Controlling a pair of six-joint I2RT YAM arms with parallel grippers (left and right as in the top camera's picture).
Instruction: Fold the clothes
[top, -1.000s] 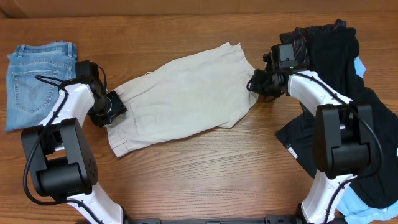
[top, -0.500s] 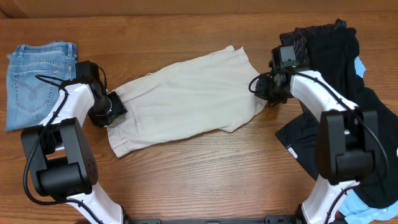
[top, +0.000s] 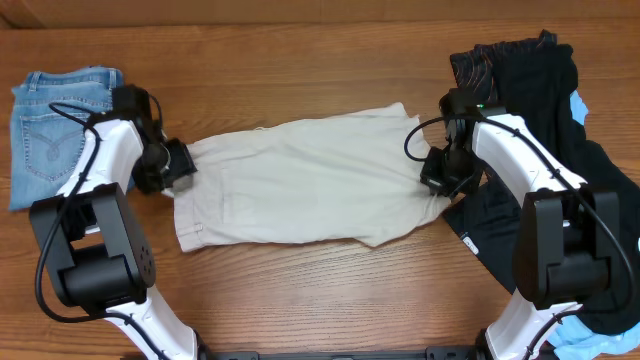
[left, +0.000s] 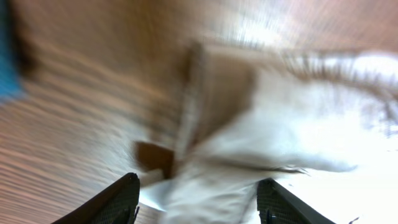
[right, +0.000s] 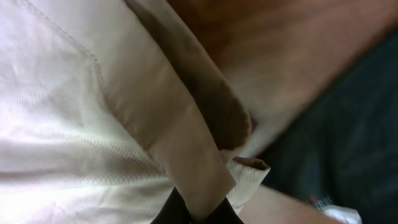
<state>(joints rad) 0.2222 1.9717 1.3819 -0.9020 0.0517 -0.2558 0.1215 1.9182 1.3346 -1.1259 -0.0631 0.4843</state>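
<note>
While the right gripper (top: 438, 181) is pinching the three-o'clock hem of the beige shorts (top: 300, 185), the left gripper (top: 177, 166) is straddling their nine-o'clock waistband edge, jaws wide; bare table (top: 320, 295) is lying open at six.

No legible text or markings

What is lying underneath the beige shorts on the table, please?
Mostly the wooden table shows around the beige shorts, which lie spread on it. Whatever is beneath the cloth itself is covered and cannot be seen. Their right corner nears the dark garment; overlap cannot be told.
</note>
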